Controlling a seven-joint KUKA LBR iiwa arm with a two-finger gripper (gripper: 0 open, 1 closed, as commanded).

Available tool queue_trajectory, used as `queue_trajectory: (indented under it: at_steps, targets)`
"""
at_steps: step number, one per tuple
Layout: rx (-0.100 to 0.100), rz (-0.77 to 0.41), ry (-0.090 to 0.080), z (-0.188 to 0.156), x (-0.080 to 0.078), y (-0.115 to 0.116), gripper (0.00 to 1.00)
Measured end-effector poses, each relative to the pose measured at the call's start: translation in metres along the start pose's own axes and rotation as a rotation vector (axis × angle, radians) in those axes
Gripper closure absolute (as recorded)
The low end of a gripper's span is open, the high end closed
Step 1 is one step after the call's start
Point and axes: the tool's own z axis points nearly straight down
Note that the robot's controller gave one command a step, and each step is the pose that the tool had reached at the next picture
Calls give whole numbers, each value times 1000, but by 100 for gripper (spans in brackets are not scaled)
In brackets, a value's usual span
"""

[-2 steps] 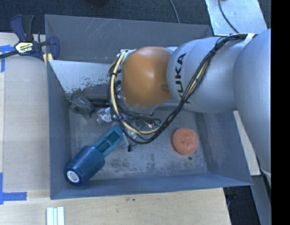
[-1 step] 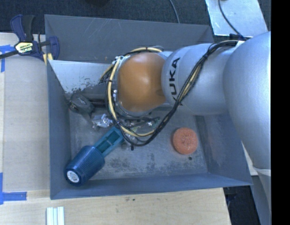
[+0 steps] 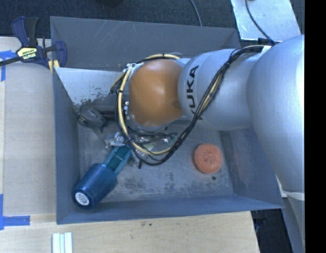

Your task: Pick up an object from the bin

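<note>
In the bin (image 3: 147, 38), a bottle (image 3: 97, 183) lies left of a disc (image 3: 208, 158), well apart

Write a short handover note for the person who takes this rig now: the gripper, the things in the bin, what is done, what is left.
Gripper: low in the left half of the bin, under the wrist's orange cover; open or shut cannot be seen.
Things: blue tube lies slanted at lower left, its narrow teal end at the gripper. Orange disc on the floor to the right, apart. Dark grey thing by the left wall.
Done: arm is down in the bin; nothing lifted.
Left: grasp one thing and lift it out.
</note>
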Motion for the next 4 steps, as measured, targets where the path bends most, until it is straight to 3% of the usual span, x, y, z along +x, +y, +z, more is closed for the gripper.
queue_trajectory:
  at_steps: [2,4]
  targets:
    - [-1,3,0,-8,1,0,100]
    - [-1,4,0,-41,1,0,100]
